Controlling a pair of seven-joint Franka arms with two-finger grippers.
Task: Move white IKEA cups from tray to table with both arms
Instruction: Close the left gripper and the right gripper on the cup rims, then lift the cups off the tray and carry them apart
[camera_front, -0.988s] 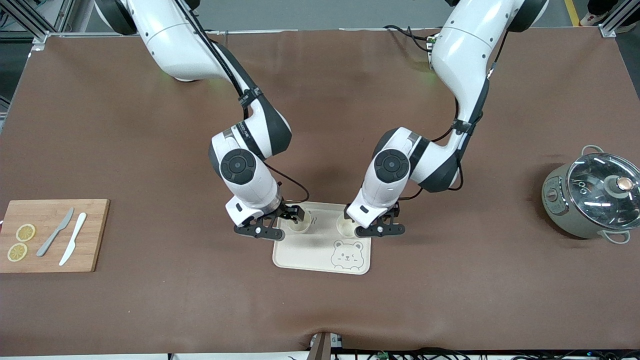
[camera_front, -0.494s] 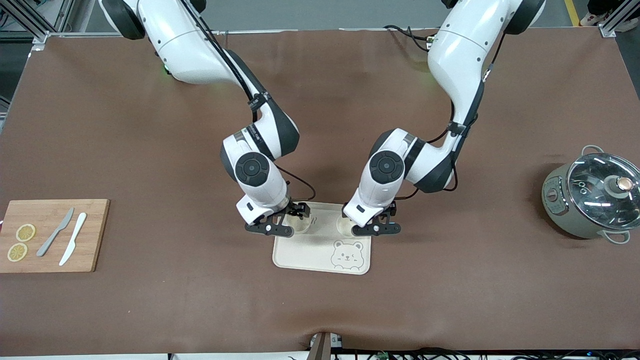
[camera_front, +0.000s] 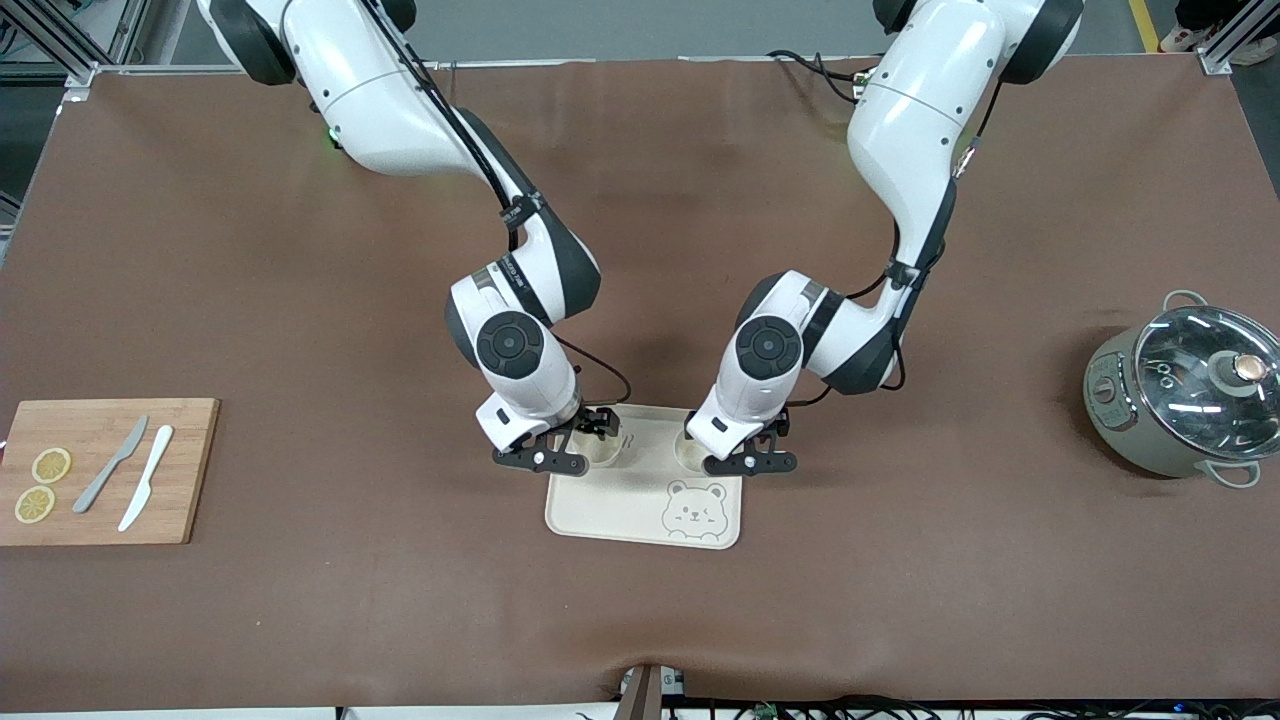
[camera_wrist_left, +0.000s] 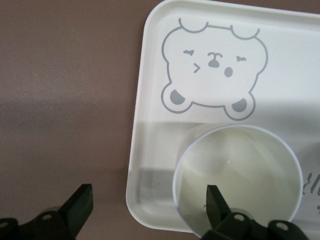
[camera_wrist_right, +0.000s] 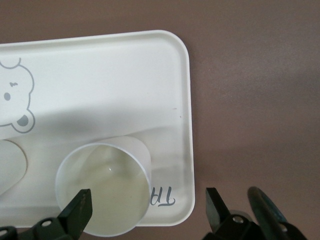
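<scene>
Two white IKEA cups stand upright on the part of the cream bear-printed tray (camera_front: 620, 510) farther from the front camera, one (camera_front: 606, 452) toward the right arm's end, the other (camera_front: 689, 453) toward the left arm's end. My right gripper (camera_front: 572, 444) hangs open over its cup (camera_wrist_right: 102, 197); one finger is over the cup's rim, the other over the table off the tray (camera_wrist_right: 125, 75). My left gripper (camera_front: 735, 450) hangs open over the other cup (camera_wrist_left: 237, 175), one finger over the cup's mouth, the other off the tray (camera_wrist_left: 150, 125). Neither gripper holds anything.
A wooden cutting board (camera_front: 185, 470) with two lemon slices (camera_front: 42, 485) and two knives (camera_front: 130, 476) lies at the right arm's end. A grey pot with a glass lid (camera_front: 1185, 395) stands at the left arm's end.
Both arms have shifted a little over the tray, the right gripper down toward the tray. Both cups stay put on the tray.
</scene>
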